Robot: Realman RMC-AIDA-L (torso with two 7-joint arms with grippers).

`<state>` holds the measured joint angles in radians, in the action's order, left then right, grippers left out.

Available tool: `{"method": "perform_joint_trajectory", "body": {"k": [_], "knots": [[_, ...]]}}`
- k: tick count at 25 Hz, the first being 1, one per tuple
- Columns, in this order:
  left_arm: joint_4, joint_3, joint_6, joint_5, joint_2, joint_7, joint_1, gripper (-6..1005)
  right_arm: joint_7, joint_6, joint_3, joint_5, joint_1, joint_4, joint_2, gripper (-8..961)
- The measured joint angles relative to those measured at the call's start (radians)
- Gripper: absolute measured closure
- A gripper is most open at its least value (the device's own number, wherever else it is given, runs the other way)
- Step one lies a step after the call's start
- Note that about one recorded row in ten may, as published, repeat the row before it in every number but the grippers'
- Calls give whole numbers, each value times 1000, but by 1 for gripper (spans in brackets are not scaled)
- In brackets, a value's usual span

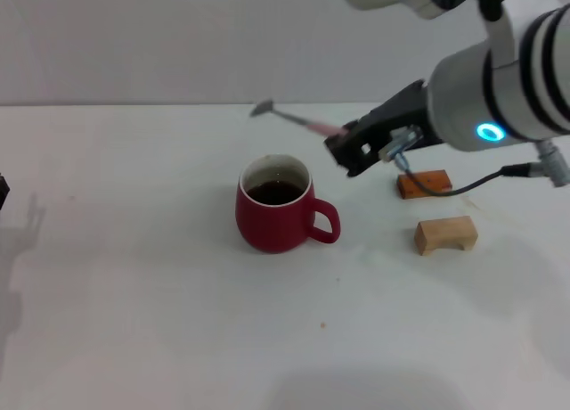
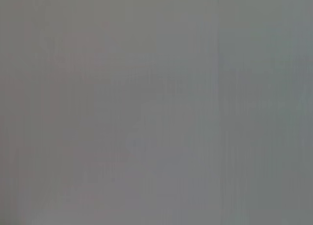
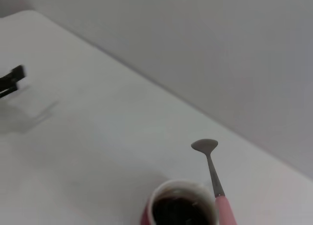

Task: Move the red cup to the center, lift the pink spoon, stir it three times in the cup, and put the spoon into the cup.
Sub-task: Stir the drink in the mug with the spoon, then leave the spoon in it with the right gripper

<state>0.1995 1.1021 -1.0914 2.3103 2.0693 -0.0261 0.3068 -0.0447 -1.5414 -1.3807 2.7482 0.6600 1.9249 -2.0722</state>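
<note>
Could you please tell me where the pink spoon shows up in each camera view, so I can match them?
Head view: the pink spoon is held in the air by the right gripper, bowl end up, just beyond the red cup.
Left wrist view: not in it; only a plain grey field shows.
Right wrist view: the spoon runs from the bottom edge past the cup's rim.
Shared landmark: the red cup, in the head and right wrist views.

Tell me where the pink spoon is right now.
The spoon is in the air, held by the right end effector, just above and behind the red cup near the table's middle in the head view, with its bowl pointing away to the robot's left.
</note>
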Motion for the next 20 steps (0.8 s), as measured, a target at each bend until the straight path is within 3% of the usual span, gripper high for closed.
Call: {"method": "perform_joint_trajectory", "body": {"k": [5, 18, 20], "knots": [[-4, -1, 21, 0, -1, 5, 0, 189, 1, -37, -20, -26, 33, -42, 5, 795], [-2, -1, 27, 0, -5, 3, -2, 189, -108, -146, -65, -33, 95, -4, -2, 795], [5, -1, 32, -1, -14, 2, -1, 189, -128, -172, -74, -56, 107, -17, -2, 795]]}}
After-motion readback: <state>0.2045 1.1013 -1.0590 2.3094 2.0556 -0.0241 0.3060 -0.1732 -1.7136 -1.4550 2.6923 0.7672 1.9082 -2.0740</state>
